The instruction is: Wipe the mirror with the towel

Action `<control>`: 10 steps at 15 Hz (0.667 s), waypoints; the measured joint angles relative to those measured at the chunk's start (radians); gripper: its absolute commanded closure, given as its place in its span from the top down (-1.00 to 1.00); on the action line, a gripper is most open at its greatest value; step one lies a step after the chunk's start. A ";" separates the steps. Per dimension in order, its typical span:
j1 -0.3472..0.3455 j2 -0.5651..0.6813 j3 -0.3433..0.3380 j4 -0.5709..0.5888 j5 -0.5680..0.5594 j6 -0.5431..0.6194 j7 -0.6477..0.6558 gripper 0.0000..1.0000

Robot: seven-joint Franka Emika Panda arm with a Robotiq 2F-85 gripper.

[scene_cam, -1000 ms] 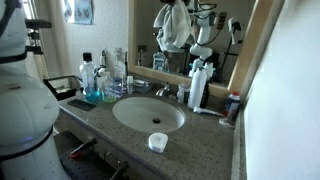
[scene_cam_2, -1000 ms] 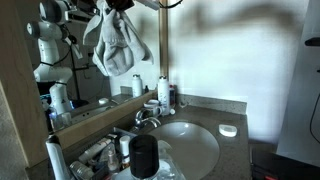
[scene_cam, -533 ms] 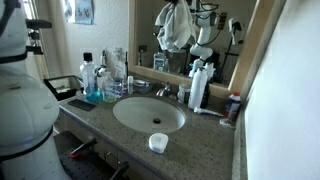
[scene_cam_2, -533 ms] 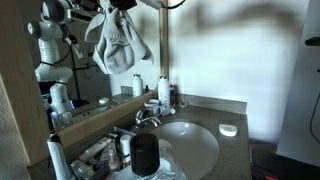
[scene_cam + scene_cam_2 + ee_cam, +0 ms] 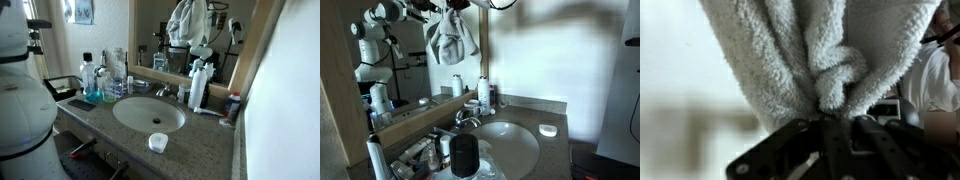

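A fluffy white towel (image 5: 187,22) hangs bunched against the upper part of the wall mirror (image 5: 150,30) above the sink. It also shows in an exterior view (image 5: 453,40) in front of the mirror (image 5: 400,65). My gripper (image 5: 455,5) is at the top of the towel and shut on it. In the wrist view the black fingers (image 5: 835,122) pinch a fold of the towel (image 5: 820,50), which fills most of the picture. The arm's reflection shows in the mirror.
Below is a granite counter (image 5: 200,140) with an oval sink (image 5: 148,113) and faucet (image 5: 468,118). Bottles (image 5: 92,78) stand at one side, a white bottle (image 5: 197,85) at the other. A small white dish (image 5: 157,142) lies at the front, and one of the bottles has a black cap.
The towel and gripper have moved up and sideways across the mirror, toward its top edge. Nothing on the counter has moved.
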 measured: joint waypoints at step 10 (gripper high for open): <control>-0.052 0.059 -0.080 0.070 -0.005 -0.017 0.017 -0.89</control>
